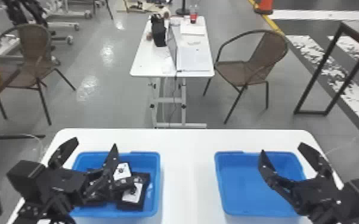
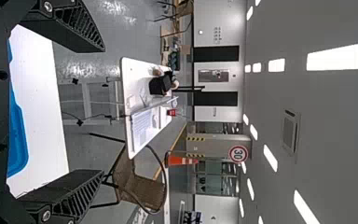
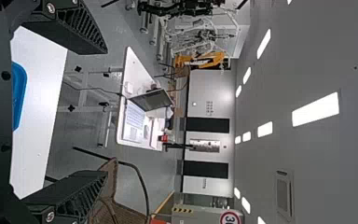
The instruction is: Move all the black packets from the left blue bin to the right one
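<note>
"Setting first?"

"White table (image 1: 187, 166) under me, rounded far corners, grey floor beyond. Past the far edge: a second table (image 1: 150, 62) with an open laptop (image 1: 193, 58), a black bag (image 1: 159, 32) and a red cup (image 1: 193, 18). Wicker chairs either side of it, one to the left (image 1: 34, 44), one to the right (image 1: 265, 47). Orange cone (image 1: 265, 6) farther off, right. Ceiling lights in both wrist views."

"Your arms?"

"Both come in low, one from each side. Left gripper (image 1: 95, 142) hangs by the table's left edge, fingers spread well apart: inner one over the left bin, outer one just outside it, toward the far left corner. Nothing between the tips. Right gripper (image 1: 281, 147) near the right edge, fingers likewise spread, nothing held; inner one over the right bin, outer one toward the far right corner."

"Bins and contents?"

"Two, white tabletop between them. Left blue bin (image 1: 159, 178), near the left edge, carries the black packets (image 1: 132, 196). Two white labels show face up, one toward the bin's far side, one nearer me. More dark shapes lie behind my left gripper; can't count them. Right blue bin (image 1: 238, 193), near the right edge: blue floor showing beside my inner finger."
</note>
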Tool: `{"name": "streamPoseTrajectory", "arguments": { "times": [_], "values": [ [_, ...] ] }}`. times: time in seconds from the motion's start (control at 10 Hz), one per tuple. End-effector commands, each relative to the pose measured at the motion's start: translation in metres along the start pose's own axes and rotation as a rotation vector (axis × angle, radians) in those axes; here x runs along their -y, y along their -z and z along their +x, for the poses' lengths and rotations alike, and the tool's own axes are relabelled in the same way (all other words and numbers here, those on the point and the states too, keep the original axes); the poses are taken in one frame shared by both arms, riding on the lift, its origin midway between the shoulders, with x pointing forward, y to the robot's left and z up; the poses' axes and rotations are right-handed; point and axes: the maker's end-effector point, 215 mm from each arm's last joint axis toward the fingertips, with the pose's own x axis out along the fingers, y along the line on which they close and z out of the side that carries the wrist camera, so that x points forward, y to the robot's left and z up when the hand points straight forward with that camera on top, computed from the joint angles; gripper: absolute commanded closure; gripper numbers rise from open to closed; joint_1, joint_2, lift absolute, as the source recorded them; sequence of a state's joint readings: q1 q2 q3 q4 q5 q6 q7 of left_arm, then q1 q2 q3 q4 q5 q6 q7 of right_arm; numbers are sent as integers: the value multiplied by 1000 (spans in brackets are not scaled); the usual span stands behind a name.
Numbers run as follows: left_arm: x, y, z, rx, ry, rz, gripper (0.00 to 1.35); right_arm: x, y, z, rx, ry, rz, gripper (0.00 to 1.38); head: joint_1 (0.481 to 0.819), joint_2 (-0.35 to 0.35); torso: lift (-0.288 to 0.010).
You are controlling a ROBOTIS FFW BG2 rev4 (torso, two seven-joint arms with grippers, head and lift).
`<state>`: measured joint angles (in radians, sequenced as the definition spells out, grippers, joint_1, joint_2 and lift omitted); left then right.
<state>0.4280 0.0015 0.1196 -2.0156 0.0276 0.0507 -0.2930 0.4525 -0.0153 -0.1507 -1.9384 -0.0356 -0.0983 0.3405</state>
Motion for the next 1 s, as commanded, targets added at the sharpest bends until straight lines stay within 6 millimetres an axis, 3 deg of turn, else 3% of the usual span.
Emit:
{"name": "streamPoseTrajectory", "arguments": {
  "times": [0.0,0.7,0.9],
  "values": [
    [0,0,0,0,-2,-6,99,-2,1,0,-1,-3,5,96,695,-12,0],
    [-5,10,-3,-28,-13,-15,99,-3,3,0,-4,-5,15,96,695,-5,0],
    [-17,28,-3,-81,-35,-11,99,-6,4,2,-4,-10,22,96,695,2,0]
  ]
}}
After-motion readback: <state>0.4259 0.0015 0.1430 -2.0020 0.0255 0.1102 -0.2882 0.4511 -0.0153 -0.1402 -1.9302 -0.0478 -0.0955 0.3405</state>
